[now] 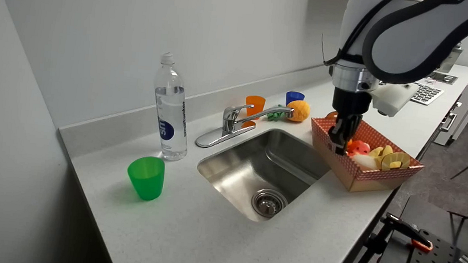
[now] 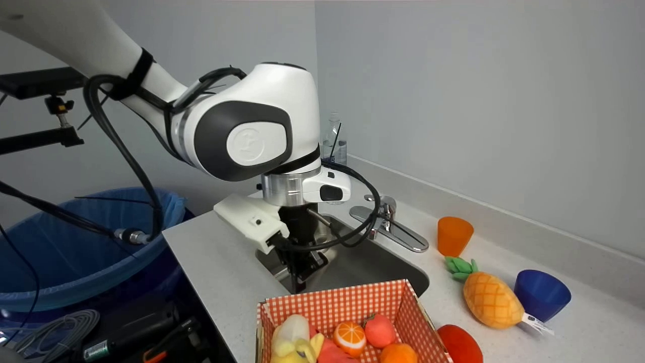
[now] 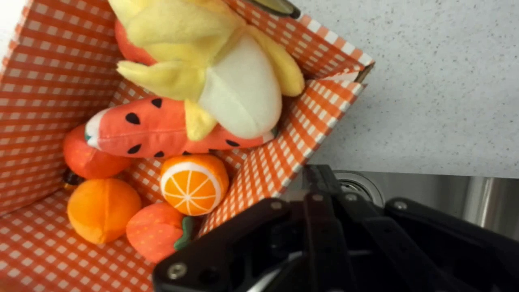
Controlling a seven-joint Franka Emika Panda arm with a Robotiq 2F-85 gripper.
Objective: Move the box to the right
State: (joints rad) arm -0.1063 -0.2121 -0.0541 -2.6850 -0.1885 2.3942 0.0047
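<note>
White arm (image 2: 267, 85), black cables (image 2: 221, 74), black claw (image 3: 321, 174), silver screws (image 3: 177, 270)

Surface (image 1: 207, 243), pale, speckled, sink (image 1: 262, 174) let into it. On it I see: chrome faucet (image 1: 229, 124); green cup (image 1: 146, 179), upright; clear bottle (image 1: 171, 119), upright; orange cup (image 1: 255, 103); plush pineapple (image 2: 491, 300) beside blue cup (image 2: 543, 296); gingham-lined box (image 2: 347, 304) beside sink; red item (image 2: 459, 344), partly visible; keyboard (image 1: 427, 94).

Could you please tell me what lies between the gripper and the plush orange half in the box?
In the wrist view, the red-and-white checkered box wall stands between the gripper outside and the plush orange half inside.
</note>
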